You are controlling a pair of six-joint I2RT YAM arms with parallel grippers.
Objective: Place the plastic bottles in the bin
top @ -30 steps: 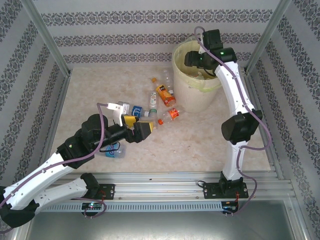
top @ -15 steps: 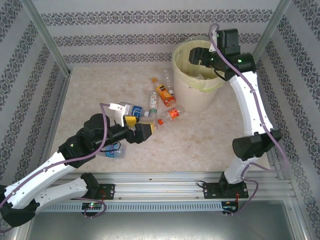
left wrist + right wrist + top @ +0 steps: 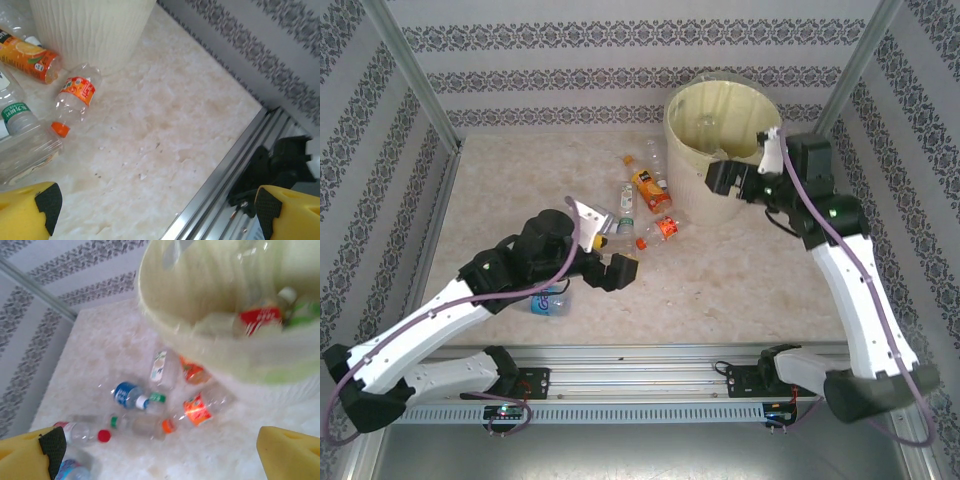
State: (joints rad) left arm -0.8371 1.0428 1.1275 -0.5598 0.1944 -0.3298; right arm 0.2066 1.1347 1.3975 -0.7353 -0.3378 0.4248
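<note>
Bottles [image 3: 648,190] are mostly in a loose heap on the desk [image 3: 740,270], right up against the left side of the bin [image 3: 692,190]. A few are already inside it. Left claw [image 3: 605,245] hangs high by the heap, spread wide with nothing in it. Right claw [image 3: 748,162] sits at the bin's near rim, also wide and empty.

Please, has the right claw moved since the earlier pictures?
Yes. The right claw left the opening of the bin and came nearer, now beside its near wall.
</note>
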